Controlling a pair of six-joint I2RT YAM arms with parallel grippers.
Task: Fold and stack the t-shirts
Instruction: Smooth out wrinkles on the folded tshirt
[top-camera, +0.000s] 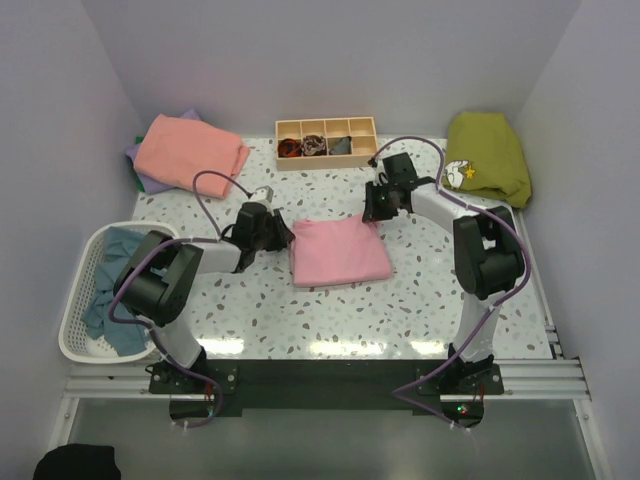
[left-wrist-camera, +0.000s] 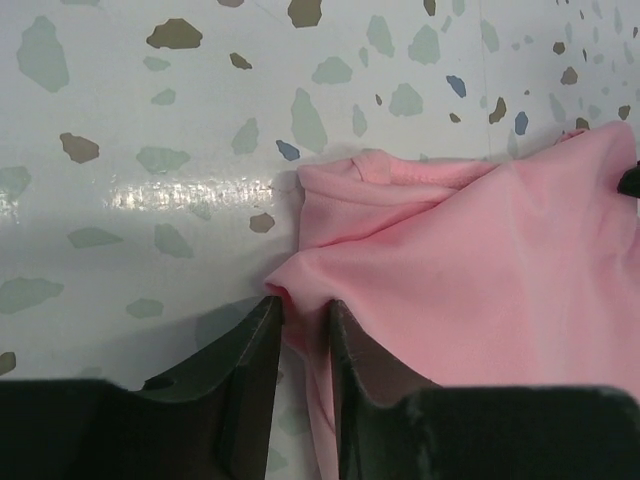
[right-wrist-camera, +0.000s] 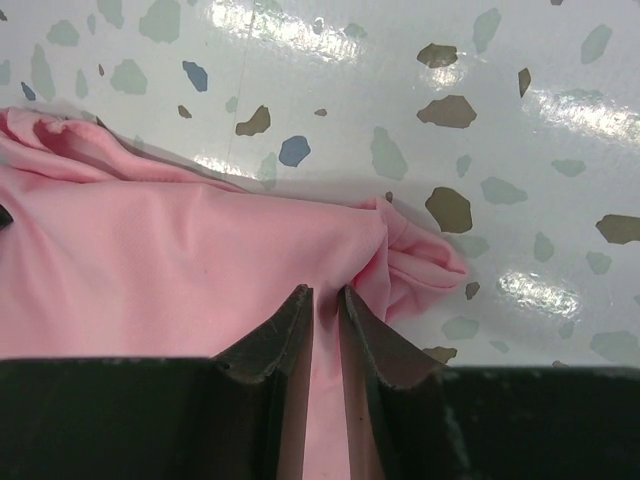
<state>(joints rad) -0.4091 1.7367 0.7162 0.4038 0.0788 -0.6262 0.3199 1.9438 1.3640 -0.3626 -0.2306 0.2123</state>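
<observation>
I count 1 pink t-shirt (top-camera: 340, 252) folded on the desk (top-camera: 420, 310) just this side of the wooden tray (top-camera: 326, 140), with my left hand (left-wrist-camera: 305, 310) and right hand (right-wrist-camera: 325, 295) each nearly closed, pinching 1 of its 2 tray-side corners, and 1 salmon t-shirt (top-camera: 190, 150) lying left of the tray.

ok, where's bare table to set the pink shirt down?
Free: the near strip between pink shirt and arm bases; a smaller patch between shirt and right arm. Crowded: coral stack back left, tray and olive cloth along the back, basket at left.
</observation>
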